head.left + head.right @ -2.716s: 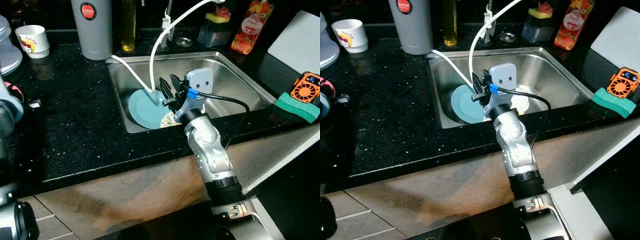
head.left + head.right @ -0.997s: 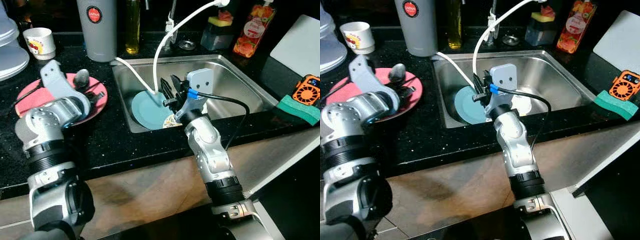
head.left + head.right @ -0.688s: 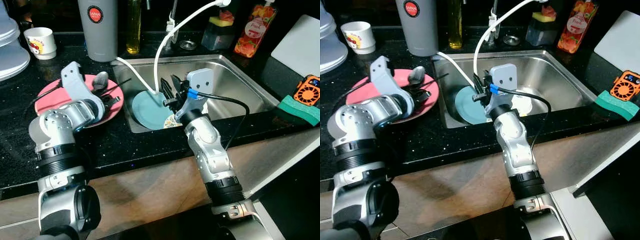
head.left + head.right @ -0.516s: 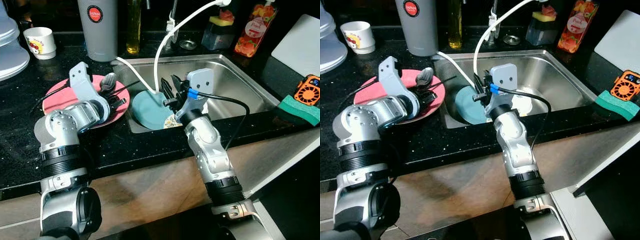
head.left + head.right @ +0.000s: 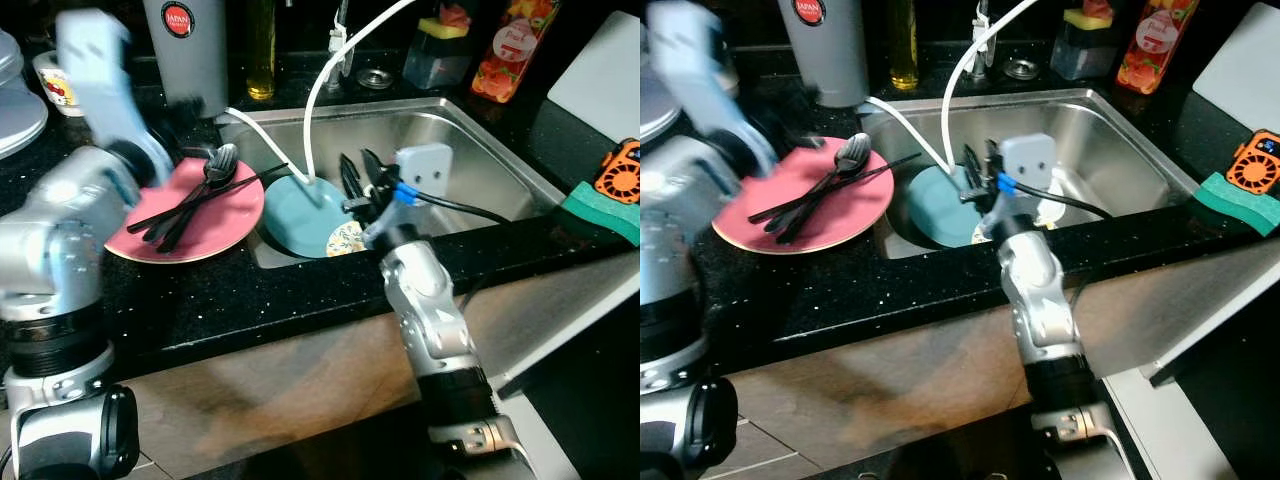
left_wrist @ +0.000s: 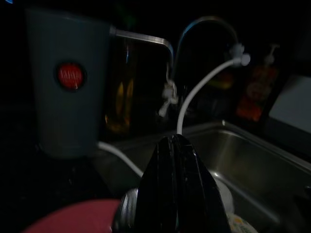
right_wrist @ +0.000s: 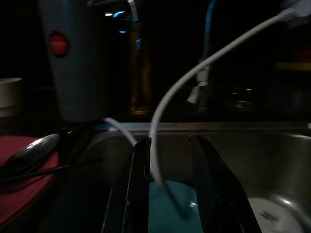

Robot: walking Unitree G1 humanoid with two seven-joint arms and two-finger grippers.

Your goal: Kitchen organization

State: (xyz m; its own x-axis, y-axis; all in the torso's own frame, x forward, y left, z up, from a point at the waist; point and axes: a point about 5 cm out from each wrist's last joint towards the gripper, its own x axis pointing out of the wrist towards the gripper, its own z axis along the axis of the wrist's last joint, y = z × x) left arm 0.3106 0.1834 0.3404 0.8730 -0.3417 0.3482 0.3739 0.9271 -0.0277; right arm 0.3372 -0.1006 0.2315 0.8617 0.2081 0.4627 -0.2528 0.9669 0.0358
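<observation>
Since half a second ago, the round pink plate (image 5: 190, 215) bearing black cutlery (image 5: 190, 205) is set down on the black countertop (image 5: 200, 290), beside the steel sink (image 5: 470, 150). Above and behind it, the left gripper (image 6: 177, 187), fingers pressed together, is lifted clear. Over the round teal plate (image 5: 300, 215) in the sink, the right gripper (image 7: 170, 184) is held parted and empty.

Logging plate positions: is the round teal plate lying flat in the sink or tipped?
Tipped: the round teal plate leans against the left wall of the steel sink, one edge raised.
</observation>
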